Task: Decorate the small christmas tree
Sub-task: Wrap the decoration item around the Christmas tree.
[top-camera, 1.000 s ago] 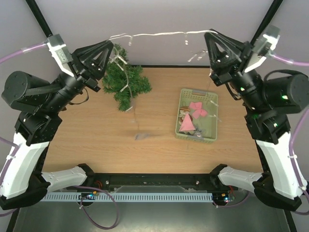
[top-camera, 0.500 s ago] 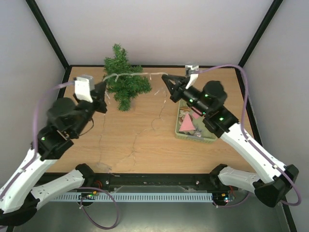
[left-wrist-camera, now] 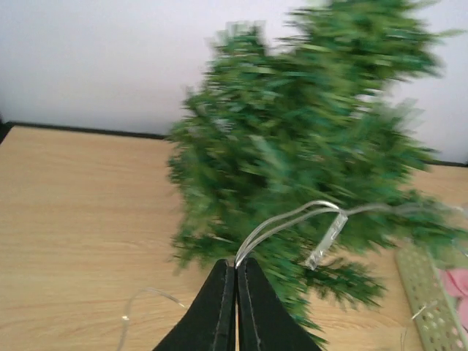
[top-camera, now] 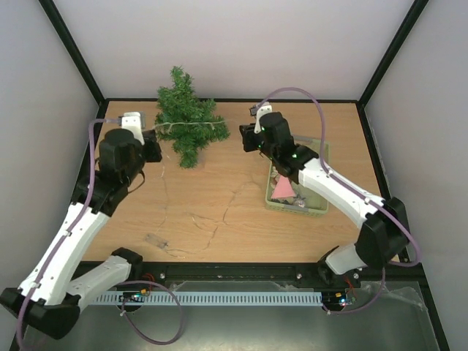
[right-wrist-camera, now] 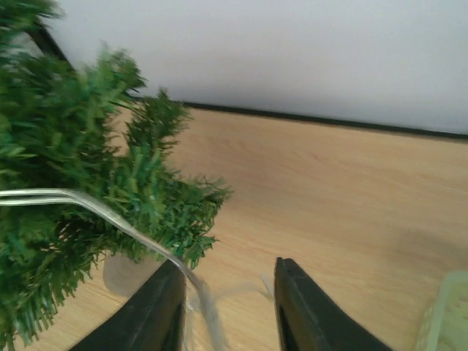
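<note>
Small christmas tree point(top-camera: 186, 124) is being draped: light string point(left-wrist-camera: 292, 219) is being clamped by the left pincer point(left-wrist-camera: 236, 262), so it is stretched ahead across the branches; right pincer point(right-wrist-camera: 228, 274) is being held apart.

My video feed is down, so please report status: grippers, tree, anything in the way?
Left gripper shut on light string. Right gripper open, string passing between its jaws. Small christmas tree has string lying across it. Basket under right arm, not obstructing.
</note>
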Action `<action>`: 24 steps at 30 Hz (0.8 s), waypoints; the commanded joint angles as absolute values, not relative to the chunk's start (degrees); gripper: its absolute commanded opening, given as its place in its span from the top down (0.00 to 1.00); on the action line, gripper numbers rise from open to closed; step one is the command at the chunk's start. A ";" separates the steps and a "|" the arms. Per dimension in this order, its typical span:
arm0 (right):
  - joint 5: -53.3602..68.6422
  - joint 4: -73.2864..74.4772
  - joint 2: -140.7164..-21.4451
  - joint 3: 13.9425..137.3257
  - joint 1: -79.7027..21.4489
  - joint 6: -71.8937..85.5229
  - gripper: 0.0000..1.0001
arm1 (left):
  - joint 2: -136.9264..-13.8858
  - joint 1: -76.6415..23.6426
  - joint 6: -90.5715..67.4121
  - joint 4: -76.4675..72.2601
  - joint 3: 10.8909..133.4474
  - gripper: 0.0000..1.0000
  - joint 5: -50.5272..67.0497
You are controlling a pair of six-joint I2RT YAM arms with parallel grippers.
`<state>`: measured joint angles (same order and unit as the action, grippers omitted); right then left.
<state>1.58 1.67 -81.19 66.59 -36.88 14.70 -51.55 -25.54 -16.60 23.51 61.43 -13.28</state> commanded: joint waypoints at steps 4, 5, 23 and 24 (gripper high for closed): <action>4.20 20.08 -80.42 71.41 -37.68 18.97 0.49 | -54.24 -11.79 -18.87 26.37 65.07 0.97 3.37; 5.57 20.35 -78.68 69.61 -38.40 19.21 0.47 | -54.52 -11.05 -18.69 26.68 64.94 0.98 4.23; 7.01 24.83 -71.07 65.96 -52.09 16.74 0.41 | -57.08 -0.49 -20.28 24.49 57.75 0.98 12.65; 7.59 22.98 -71.27 64.96 -54.35 15.73 0.43 | -57.12 -0.30 -20.49 24.41 57.36 0.98 12.64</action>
<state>3.88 26.55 -71.35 65.19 -48.66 19.00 -57.21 -0.93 -19.16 25.89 58.96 10.85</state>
